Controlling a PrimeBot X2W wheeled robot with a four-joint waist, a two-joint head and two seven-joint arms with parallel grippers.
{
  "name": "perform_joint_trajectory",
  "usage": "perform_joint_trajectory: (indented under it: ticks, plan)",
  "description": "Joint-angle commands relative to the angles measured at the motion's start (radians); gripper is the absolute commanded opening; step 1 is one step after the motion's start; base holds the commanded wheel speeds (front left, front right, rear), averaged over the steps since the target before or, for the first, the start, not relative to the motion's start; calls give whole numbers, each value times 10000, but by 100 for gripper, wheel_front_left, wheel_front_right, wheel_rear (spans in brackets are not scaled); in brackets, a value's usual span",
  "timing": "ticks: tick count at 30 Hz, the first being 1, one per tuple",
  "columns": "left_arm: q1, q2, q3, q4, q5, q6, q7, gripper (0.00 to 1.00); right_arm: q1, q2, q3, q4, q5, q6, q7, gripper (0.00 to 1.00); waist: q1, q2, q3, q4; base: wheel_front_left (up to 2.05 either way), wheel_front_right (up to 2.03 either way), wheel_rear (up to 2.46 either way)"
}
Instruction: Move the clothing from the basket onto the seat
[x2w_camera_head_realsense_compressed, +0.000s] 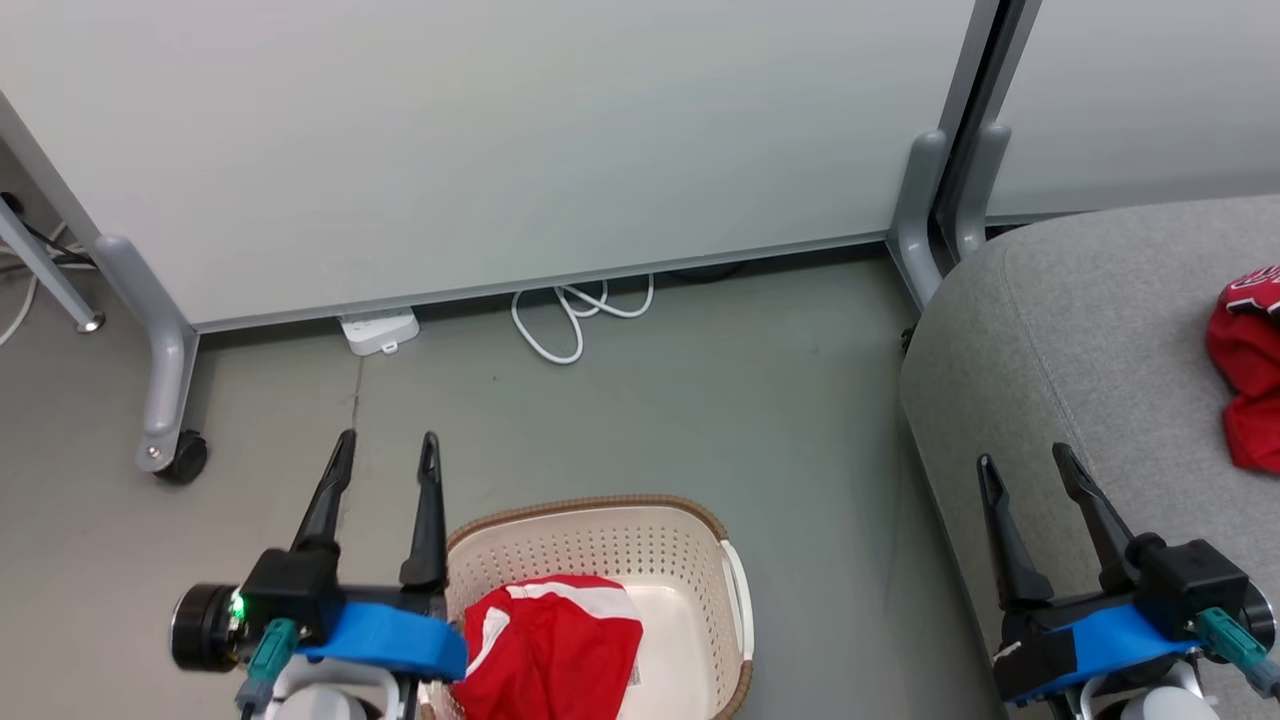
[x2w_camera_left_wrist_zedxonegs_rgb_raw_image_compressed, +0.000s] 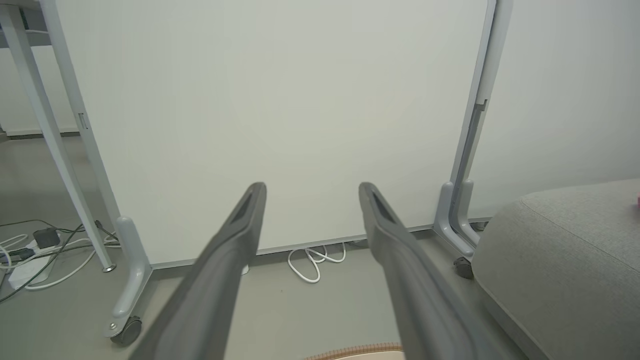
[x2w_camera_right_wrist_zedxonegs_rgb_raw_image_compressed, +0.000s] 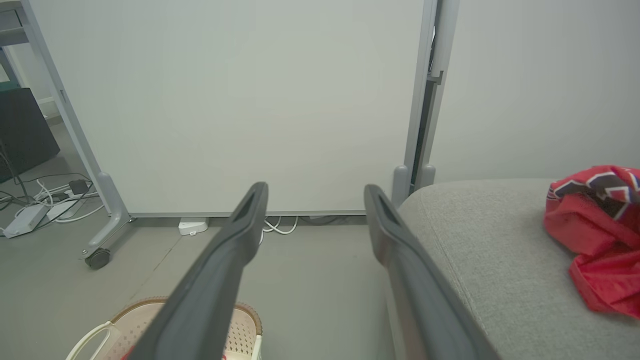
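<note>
Both arms hover with nothing in them. The left gripper (x2w_camera_head_realsense_compressed: 388, 437), jaws spread wide and empty, hangs just beside the basket (x2w_camera_head_realsense_compressed: 600, 545), apparently placed for a reach down into it. The right gripper (x2w_camera_head_realsense_compressed: 1022, 455), equally spread and empty, hangs by the near edge of the seat (x2w_camera_head_realsense_compressed: 1080, 330). In the cream, perforated basket on the floor lies a crumpled red piece (x2w_camera_head_realsense_compressed: 555, 640) with white trim, bunched toward its left wall. Further right, the red jersey (x2w_camera_head_realsense_compressed: 1245, 370), dark white-edged lettering partly showing, sits rumpled on the grey cushion, so half the job looks done. Beyond, a white cable (x2w_camera_head_realsense_compressed: 580, 320) coils below a pale partition (x2w_camera_head_realsense_compressed: 500, 150).
</note>
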Motion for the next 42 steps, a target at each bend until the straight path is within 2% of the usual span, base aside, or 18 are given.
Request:
perform_joint_trajectory:
  ticks: [1,6,12,21,23,31,32,35,42]
  plan:
    - [-275,-17,-38,67,40,-73,-26,100,-189,-43,28,-58,14,1,-6,100,1,-1,114,-16,0,0,0]
    - [-1217,37,-390,654,415,-358,-26,100,-616,-153,148,-185,75,1,-6,100,1,-1,690,-128,0,0,0]
    - [-2862,486,-1462,2122,797,-574,-26,100,-1426,-352,388,-498,102,1,-6,100,1,-1,1850,-413,0,0,0]
    - [-5323,1429,-4344,4802,759,-591,-28,100,-2757,-589,797,-949,195,1,-6,100,1,-1,3760,-1068,0,0,0]
    - [-5547,1471,-4636,5051,649,-591,-28,100,-2862,-604,820,-999,210,1,-6,100,1,-1,3960,-1124,0,0,0]
    - [-7287,1737,-7144,7270,151,-592,-21,100,-3800,-592,1049,-1302,282,1,-6,100,1,-1,5621,-1546,0,0,0]
    - [-7658,1758,-7721,7820,-29,-592,26,100,-4049,-563,1103,-1367,295,1,-6,100,1,-1,5998,-1641,0,0,0]
    - [-8023,1759,-8236,8245,-218,-593,82,100,-4249,-554,1169,-1439,295,1,-6,100,1,-1,6358,-1725,0,0,0]
    - [-8904,1841,-9966,9371,-1025,-593,881,100,-4911,-602,1320,-1738,329,1,-6,100,1,-1,7574,-1963,0,0,0]
